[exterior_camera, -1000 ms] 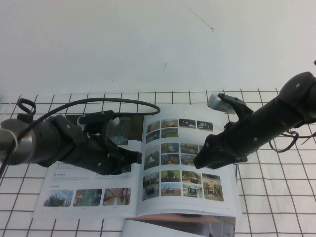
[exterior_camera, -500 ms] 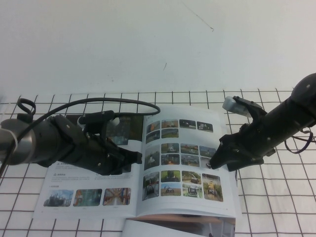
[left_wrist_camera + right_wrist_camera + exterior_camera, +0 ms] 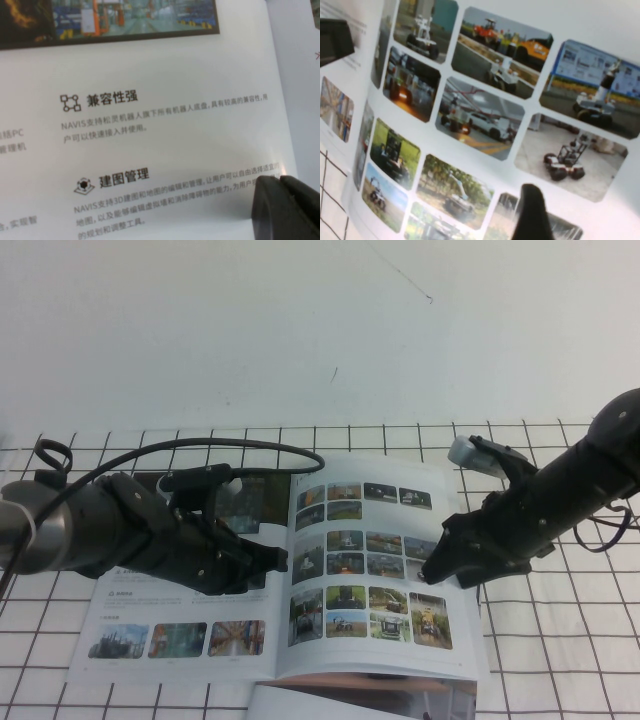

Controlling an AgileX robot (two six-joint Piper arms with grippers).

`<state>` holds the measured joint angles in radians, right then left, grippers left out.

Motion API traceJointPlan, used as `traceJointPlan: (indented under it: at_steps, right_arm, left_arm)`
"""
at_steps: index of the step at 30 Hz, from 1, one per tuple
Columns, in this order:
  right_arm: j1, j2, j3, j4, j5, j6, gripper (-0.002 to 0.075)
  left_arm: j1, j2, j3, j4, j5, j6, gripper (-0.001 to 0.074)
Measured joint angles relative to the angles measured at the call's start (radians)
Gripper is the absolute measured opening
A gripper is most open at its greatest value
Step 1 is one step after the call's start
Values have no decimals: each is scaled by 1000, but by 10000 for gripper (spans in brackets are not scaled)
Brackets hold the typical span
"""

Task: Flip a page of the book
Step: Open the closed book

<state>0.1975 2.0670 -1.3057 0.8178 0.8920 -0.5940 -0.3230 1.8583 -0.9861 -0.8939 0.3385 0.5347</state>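
While the bench (image 3: 560, 660), covered by a black-lined grid cloth, carries everything, the book (image 3: 200, 600) lies open at its middle, with a second booklet (image 3: 360, 700) just beside the book's near edge. The page (image 3: 440, 490) with rows of small photos lies flat as the book's right-hand leaf. The left gripper (image 3: 272, 560) rests on the book's left leaf near the spine; it is closed. The right gripper (image 3: 432, 570) hovers over the page's outer edge, spread wide, holding nothing.
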Motion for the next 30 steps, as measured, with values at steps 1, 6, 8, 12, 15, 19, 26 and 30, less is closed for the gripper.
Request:
traceJointPlan:
  at_steps: [1, 6, 8, 12, 15, 19, 26, 30]
  right_arm:
    - [0, 0, 0, -3, 0, 0, 462]
    - [0, 0, 21, -3, 0, -13, 462]
    - [0, 0, 40, -3, 0, -20, 461]
    - [-4, 0, 69, 48, -9, -72, 461]
    - [-4, 0, 80, 130, -2, -126, 461]
    - [-4, 0, 80, 270, 41, -221, 461]
    - [-10, 0, 80, 275, 57, -257, 461]
    - [-27, 0, 80, 165, 50, -210, 461]
  left_arm:
    - [0, 0, 0, 0, 0, 0, -3]
    - [0, 0, 0, 0, 0, 0, -3]
    - [0, 0, 0, 0, 0, 3, -3]
    - [0, 0, 0, -4, 0, 3, -2]
    - [0, 0, 0, -9, 0, 3, -2]
    - [0, 0, 0, -9, 0, 3, -2]
    - [0, 0, 0, -9, 0, 3, -2]
    - [0, 0, 0, -9, 0, 3, -2]
